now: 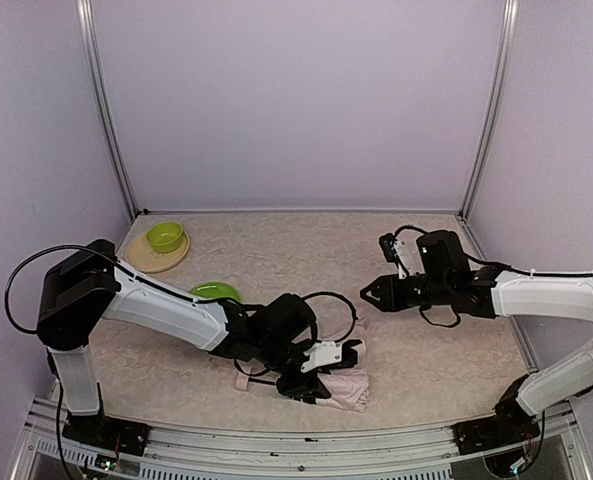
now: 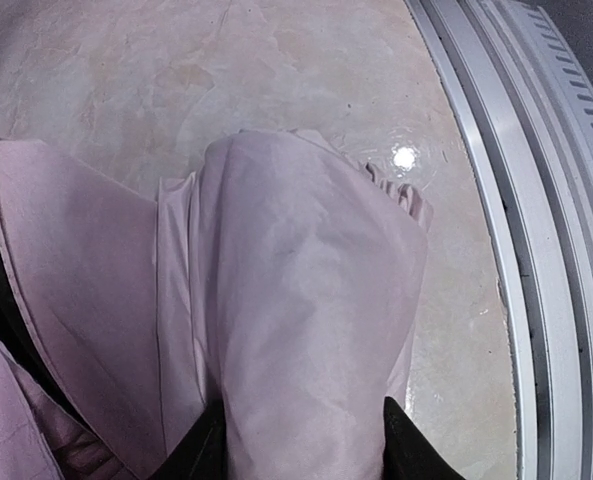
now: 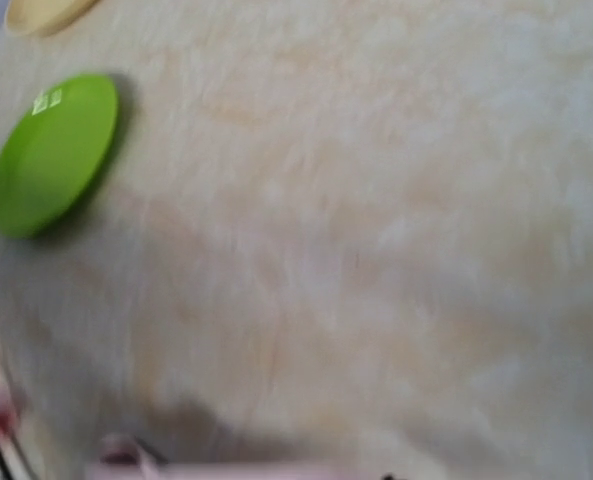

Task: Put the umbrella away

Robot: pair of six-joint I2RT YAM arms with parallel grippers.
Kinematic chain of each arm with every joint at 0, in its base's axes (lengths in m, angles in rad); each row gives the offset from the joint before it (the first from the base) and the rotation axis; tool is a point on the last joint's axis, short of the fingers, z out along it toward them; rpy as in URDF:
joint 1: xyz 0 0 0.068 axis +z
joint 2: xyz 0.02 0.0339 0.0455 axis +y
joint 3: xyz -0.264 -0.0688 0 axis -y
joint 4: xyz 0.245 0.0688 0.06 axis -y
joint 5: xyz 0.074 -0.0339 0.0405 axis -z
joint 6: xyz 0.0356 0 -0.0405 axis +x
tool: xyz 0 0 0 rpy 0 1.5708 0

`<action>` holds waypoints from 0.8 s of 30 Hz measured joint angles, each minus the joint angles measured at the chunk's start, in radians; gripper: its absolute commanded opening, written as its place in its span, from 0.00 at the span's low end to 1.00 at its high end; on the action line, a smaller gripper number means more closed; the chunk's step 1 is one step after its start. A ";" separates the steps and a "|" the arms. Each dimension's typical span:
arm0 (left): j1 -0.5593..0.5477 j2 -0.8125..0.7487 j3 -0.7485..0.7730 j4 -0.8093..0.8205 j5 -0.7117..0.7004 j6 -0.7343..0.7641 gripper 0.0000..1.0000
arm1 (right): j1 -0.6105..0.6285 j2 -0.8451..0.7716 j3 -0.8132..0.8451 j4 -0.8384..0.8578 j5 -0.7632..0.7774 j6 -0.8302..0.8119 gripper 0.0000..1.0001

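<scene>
The umbrella (image 1: 344, 388) lies collapsed at the near edge of the surface (image 1: 276, 250), right under the left arm's wrist. Its pale pink fabric is loose and bunched, not wrapped. The left fingers (image 2: 406, 452) are parted around a thick fold of that fabric. In the left wrist view the 2 dark tips sit on either side of the pink fold, which bulges away from them toward the metal rail (image 2: 536, 250). The pose looks meant to pin or gather the canopy so it can be rolled tight.

The right fingers (image 1: 368, 294) hang in the air over the middle of the surface, well apart from the umbrella and touching nothing. I cannot tell whether they are parted or closed: the top view shows them too small, and the blurred right wrist view does not show them at all. That view does show the green plate (image 3: 51, 150), which sits near the left arm, apart from the fabric.

In my judgement the loose folds need gathering, and the right arm looks free to help.
</scene>
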 measured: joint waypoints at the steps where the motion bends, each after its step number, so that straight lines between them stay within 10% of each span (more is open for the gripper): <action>1: -0.003 0.000 0.000 0.000 -0.007 0.000 0.45 | 0.000 -0.015 0.001 -0.035 -0.010 -0.008 0.42; 13: -0.023 -0.011 -0.014 0.016 -0.060 0.009 0.41 | 0.000 -0.166 -0.212 -0.150 -0.184 0.064 0.48; 24: -0.031 -0.013 -0.015 0.015 -0.081 0.008 0.43 | 0.001 0.154 0.147 -0.234 -0.011 -0.064 0.68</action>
